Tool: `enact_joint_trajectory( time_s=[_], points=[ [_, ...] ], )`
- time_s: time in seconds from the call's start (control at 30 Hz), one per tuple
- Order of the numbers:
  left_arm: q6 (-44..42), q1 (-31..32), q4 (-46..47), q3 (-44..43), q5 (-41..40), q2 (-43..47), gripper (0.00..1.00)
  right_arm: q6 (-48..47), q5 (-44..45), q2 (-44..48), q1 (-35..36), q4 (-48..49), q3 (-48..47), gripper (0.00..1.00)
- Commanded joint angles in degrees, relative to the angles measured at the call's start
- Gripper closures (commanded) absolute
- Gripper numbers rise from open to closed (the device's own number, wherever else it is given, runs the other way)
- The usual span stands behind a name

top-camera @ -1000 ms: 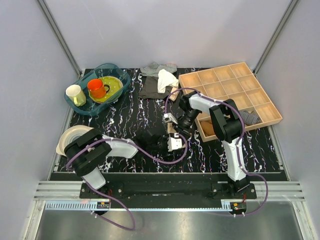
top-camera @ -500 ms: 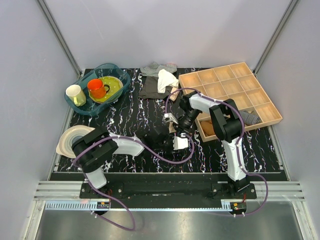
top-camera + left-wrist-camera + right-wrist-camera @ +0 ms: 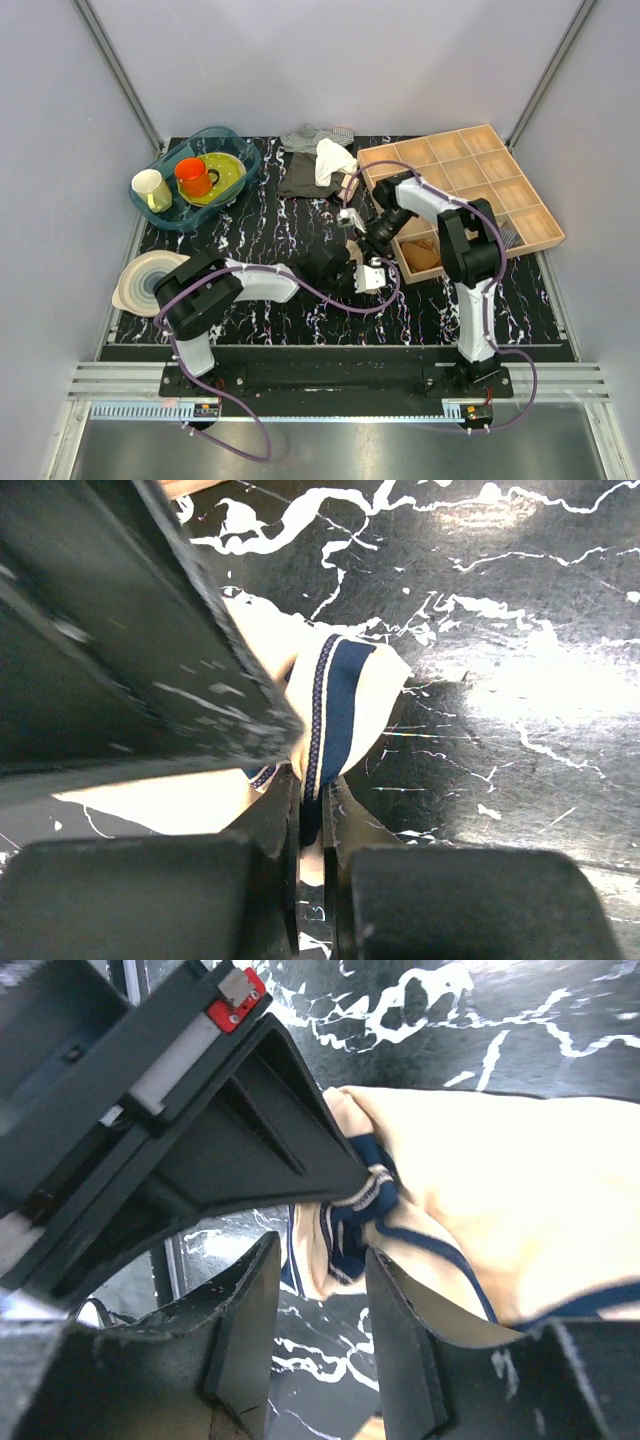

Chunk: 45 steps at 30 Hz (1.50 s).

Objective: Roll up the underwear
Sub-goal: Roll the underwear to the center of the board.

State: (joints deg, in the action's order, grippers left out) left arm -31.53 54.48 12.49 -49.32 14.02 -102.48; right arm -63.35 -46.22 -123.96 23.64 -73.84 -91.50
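Observation:
The underwear (image 3: 352, 685) is pale beige fabric with dark navy edging, bunched on the black marbled table. My left gripper (image 3: 314, 792) is shut on its navy edge band, which runs down between the two fingers. In the right wrist view the underwear (image 3: 500, 1210) spreads to the right. My right gripper (image 3: 318, 1305) stands open there, its fingers on either side of a hanging fold of the edging. Both grippers meet at the table's middle, left gripper (image 3: 345, 268) and right gripper (image 3: 368, 252), and hide the underwear from above.
A wooden compartment tray (image 3: 470, 160) sits at the back right, with an orange-brown bundle (image 3: 425, 255) in a near compartment. A blue tub (image 3: 240, 150) with mugs stands back left, a pile of cloths (image 3: 318, 160) at the back, white plates (image 3: 148, 275) at the left.
My left arm has swung right towards the middle and its gripper has shut on the underwear's edge. The right gripper has opened, letting go of the fabric, and shifted slightly up and right.

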Motion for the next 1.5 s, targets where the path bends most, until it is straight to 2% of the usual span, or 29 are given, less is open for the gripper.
enact_joint_trajectory(
  time_s=[0.0, 0.23, 0.43, 0.53, 0.63, 0.77, 0.87, 0.9, 1.0, 1.17, 1.3, 1.4, 1.47],
  points=[
    [6.73, -0.25, -14.32, -0.34, 3.03, -0.36, 1.00, 0.95, -1.51, 7.59, -3.24, 2.04, -2.63, 0.51],
    [15.96, -3.84, -24.43, -2.71, 13.11, -1.14, 1.00, 2.79, -1.77, 13.13, -9.04, 6.42, 1.06, 0.50],
    [21.59, -6.13, -30.58, -5.96, 21.82, -4.13, 1.00, 2.80, -2.83, 19.80, -14.84, 11.26, 8.61, 0.50],
    [22.47, -7.19, -37.15, -11.40, 24.72, -8.87, 1.00, 1.05, -3.18, 24.37, -17.04, 13.37, 14.31, 0.50],
    [22.13, -8.42, -42.35, -17.03, 28.42, -13.95, 1.00, -4.66, -2.92, 30.69, -18.10, 14.87, 21.33, 0.50],
    [21.60, -10.53, -47.46, -23.62, 32.91, -21.17, 1.00, -20.26, -4.84, 40.01, -18.01, 15.57, 31.98, 0.46],
    [19.67, -11.94, -51.24, -27.66, 35.98, -26.17, 1.00, -30.11, -8.27, 46.16, -17.58, 16.27, 38.67, 0.31],
    [19.14, -12.64, -52.30, -28.98, 36.68, -27.15, 1.00, -32.86, -8.88, 48.61, -17.23, 16.62, 39.90, 0.24],
    [18.69, -14.04, -55.03, -32.50, 38.88, -31.28, 0.99, -35.00, -8.63, 52.14, -12.14, 22.65, 43.95, 0.17],
    [18.35, -14.75, -58.54, -37.42, 40.20, -35.68, 0.98, -28.16, 0.85, 49.70, 1.73, 38.03, 46.59, 0.18],
    [19.48, -15.54, -58.28, -39.18, 41.00, -36.92, 0.97, -25.95, 7.00, 45.66, 8.77, 45.79, 48.08, 0.21],
    [20.10, -15.63, -57.58, -39.01, 41.35, -37.18, 0.97, -27.08, 15.33, 43.20, 13.08, 51.94, 51.07, 0.25],
    [20.63, -15.81, -56.62, -38.84, 41.53, -37.01, 0.97, -27.26, 17.03, 42.49, 13.71, 54.76, 53.00, 0.26]
  ],
)
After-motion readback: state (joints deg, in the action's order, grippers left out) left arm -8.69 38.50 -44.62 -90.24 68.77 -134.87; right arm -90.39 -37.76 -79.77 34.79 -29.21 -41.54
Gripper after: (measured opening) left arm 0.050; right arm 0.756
